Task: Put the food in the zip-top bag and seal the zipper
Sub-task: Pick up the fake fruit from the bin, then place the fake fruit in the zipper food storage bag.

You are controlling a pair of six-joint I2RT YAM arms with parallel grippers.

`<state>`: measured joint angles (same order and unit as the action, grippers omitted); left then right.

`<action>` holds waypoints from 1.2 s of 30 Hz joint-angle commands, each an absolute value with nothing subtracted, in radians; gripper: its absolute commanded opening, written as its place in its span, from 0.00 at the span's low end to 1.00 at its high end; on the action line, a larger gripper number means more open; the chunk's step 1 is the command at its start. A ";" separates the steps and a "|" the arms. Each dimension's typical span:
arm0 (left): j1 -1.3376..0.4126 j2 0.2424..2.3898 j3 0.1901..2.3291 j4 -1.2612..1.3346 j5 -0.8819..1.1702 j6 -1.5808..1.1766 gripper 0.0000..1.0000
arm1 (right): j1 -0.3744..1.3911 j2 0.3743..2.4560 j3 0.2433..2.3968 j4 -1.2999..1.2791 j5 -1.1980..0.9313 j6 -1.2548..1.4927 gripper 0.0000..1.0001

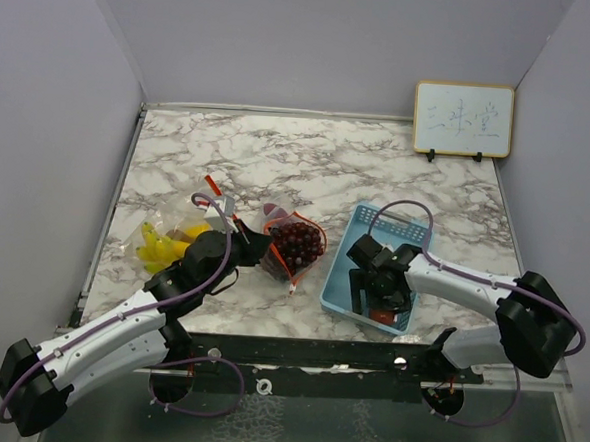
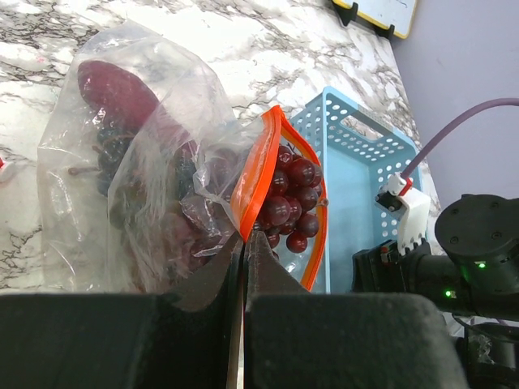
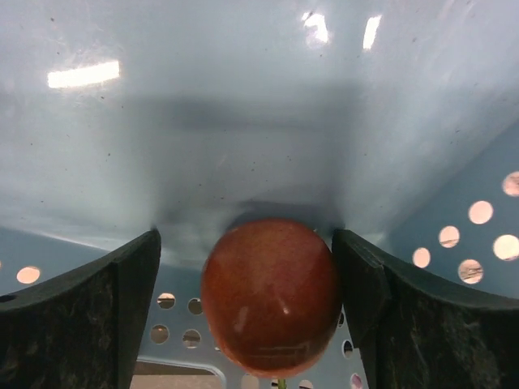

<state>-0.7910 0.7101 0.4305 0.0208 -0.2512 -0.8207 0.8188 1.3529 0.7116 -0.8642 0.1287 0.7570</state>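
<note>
Smack between the fingers of the right gripper (image 3: 246, 247) sits the red fruit (image 3: 270, 296), resting on the floor of the blue basket (image 3: 243, 121). The jaws are spread: one finger looks to be touching or almost touching it, and there's a clear gap on the other side, so I'd say nothing is gripped yet. The fruit is round, smooth and shiny with glare spots on it, so my guess is it's light, a bit slippery and happy to roll. I'd close across its widest part, dead centre, and gently, because an off-centre squeeze would probably squirt it out sideways against the basket wall. Over on the other arm, the left gripper (image 2: 245, 240) is pressed together, pinching the orange zipper (image 2: 255, 174) at the left side of the bag (image 2: 138, 162) mouth, so the opening stands just ahead of its fingertips. Dark grapes (image 2: 288, 194) bulge out of that mouth, and the magenta piece (image 2: 113, 85) is deeper in, further ahead and to its left. That film is soft and crinkly, while the zipper strip looks like the stiffer bit, so it's the sensible place to hold. The bananas (image 1: 163, 245) lie off to the left gripper's left with some clear plastic around them; can't tell if they're actually bagged.
</note>
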 commanded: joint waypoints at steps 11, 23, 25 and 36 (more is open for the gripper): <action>-0.783 0.674 0.441 0.025 -0.276 -0.817 0.00 | 0.815 1.286 0.846 -0.855 0.178 0.783 0.26; -0.783 0.684 0.460 0.011 -0.271 -0.815 0.00 | 0.866 1.251 1.020 -0.398 -0.116 0.564 0.22; -0.784 0.685 0.468 0.002 -0.267 -0.816 0.00 | 0.867 1.301 1.036 -0.319 -0.141 0.547 0.22; -0.783 0.630 0.492 -0.071 -0.239 -0.842 0.00 | 0.869 1.658 1.085 -0.042 0.020 0.590 0.22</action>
<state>-0.7864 0.6800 0.4503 -0.0372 -0.2539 -0.8234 0.8665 1.5532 1.0588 -0.1505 -0.1158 0.5743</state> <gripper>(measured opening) 0.017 0.548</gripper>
